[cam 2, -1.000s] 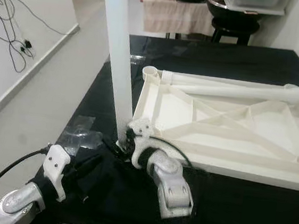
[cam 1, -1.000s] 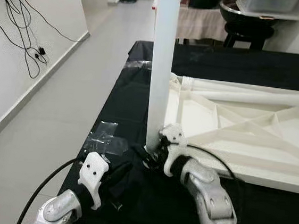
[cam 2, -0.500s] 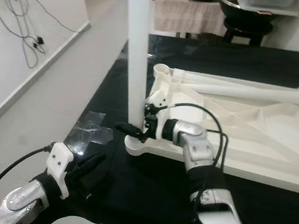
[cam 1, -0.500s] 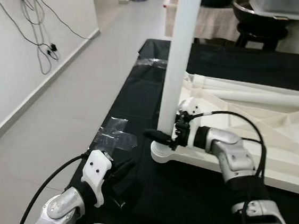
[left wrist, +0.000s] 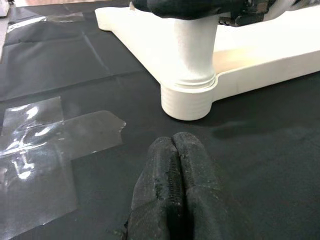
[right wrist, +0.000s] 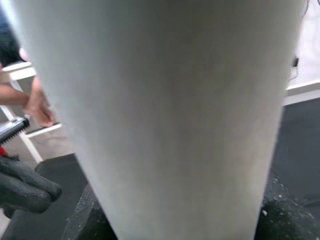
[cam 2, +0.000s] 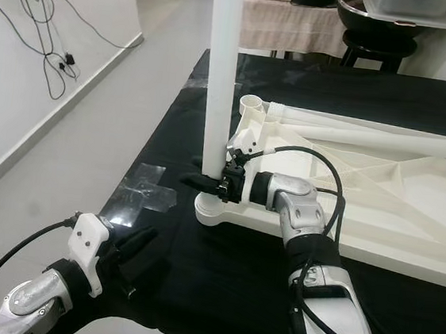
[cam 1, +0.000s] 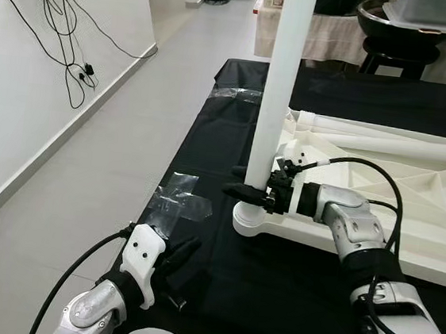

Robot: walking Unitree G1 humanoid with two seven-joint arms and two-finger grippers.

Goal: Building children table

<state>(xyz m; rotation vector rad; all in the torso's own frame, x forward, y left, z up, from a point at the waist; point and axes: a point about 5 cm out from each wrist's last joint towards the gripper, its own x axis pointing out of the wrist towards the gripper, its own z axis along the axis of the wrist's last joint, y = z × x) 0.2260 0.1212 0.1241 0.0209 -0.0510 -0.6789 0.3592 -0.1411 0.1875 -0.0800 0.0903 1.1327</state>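
Upside-down white table frame flat on the black-covered tabletop, one leg upright in the near corner socket. Right pincer clenched around that leg just above the socket. Left pincer pressed shut on nothing, hovering low over the cloth near the taped patch. Probably seating or twisting the leg home: best kept plumb, turned steadily with downward pressure, frame held from sliding. Two more legs lying along the far edge.
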